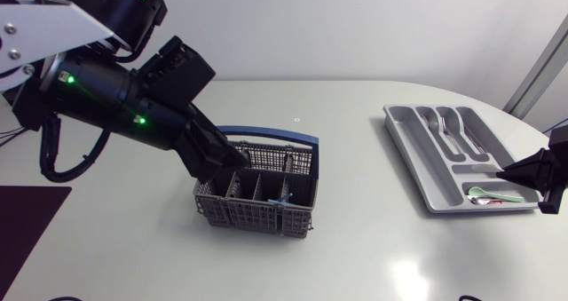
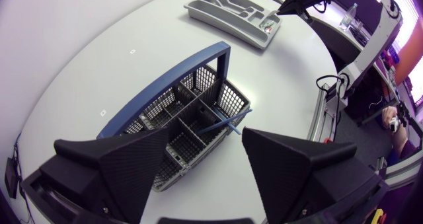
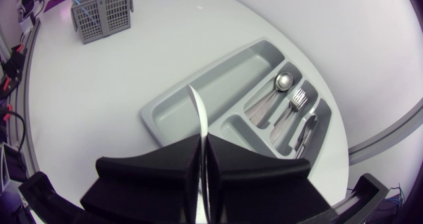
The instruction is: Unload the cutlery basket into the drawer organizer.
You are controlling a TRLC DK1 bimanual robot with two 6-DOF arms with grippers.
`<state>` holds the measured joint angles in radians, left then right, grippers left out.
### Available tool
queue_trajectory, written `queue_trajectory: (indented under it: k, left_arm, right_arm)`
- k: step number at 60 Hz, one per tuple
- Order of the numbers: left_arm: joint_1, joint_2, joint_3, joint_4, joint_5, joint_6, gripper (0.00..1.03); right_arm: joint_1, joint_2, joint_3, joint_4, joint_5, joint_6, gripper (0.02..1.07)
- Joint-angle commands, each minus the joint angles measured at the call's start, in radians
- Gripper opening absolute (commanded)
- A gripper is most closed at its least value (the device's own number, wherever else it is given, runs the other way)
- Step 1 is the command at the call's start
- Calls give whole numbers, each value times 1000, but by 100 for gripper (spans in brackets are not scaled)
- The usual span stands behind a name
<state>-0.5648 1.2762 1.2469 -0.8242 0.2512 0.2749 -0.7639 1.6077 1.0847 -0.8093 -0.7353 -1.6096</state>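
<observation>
Under the left wrist camera: left tool [image 2: 206,135], fingers spread wide with nothing between them, just above the basket.
Basket: grey cutlery basket [image 2: 228,95] with a blue handle, upright on the white tabletop [image 1: 373,248].
Inside it: a blue-handled utensil [image 2: 225,123] lies slanted across the compartments.
Far side: drawer organizer [image 3: 218,92], a spoon [image 3: 281,82] and a fork [image 3: 297,95] in its narrow slots.
Right tool: right tool [image 3: 201,138] clamped on a thin silver knife [image 3: 198,112] jutting over the organizer.
</observation>
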Motion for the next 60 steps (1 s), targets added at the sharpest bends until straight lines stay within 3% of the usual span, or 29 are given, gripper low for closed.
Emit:
queue_trajectory:
  k: [1, 15, 35, 42, 49, 60]
  left_arm:
    - [-6, -17, -29, 3, -12, 35, 80]
    - [-14, -26, -66, 7, -33, 64, 89]
    - [-14, -28, -103, 37, -33, 69, 89]
    - [-12, -28, -113, 43, -33, 76, 89]
    - [-14, -28, -124, 48, -33, 86, 89]
    - [-30, -26, -147, 63, -35, 95, 89]
  right_arm:
    - [-26, 104, 64, -48, 16, -136, 8]
    - [-35, 256, 167, -60, 102, -242, 8]
    - [-26, 423, 282, -85, 205, -282, 8]
    - [-23, 451, 285, -51, 215, -280, 21]
    - [-25, 448, 284, 19, 205, -240, 55]
    - [-34, 409, 279, 88, 152, -168, 63]
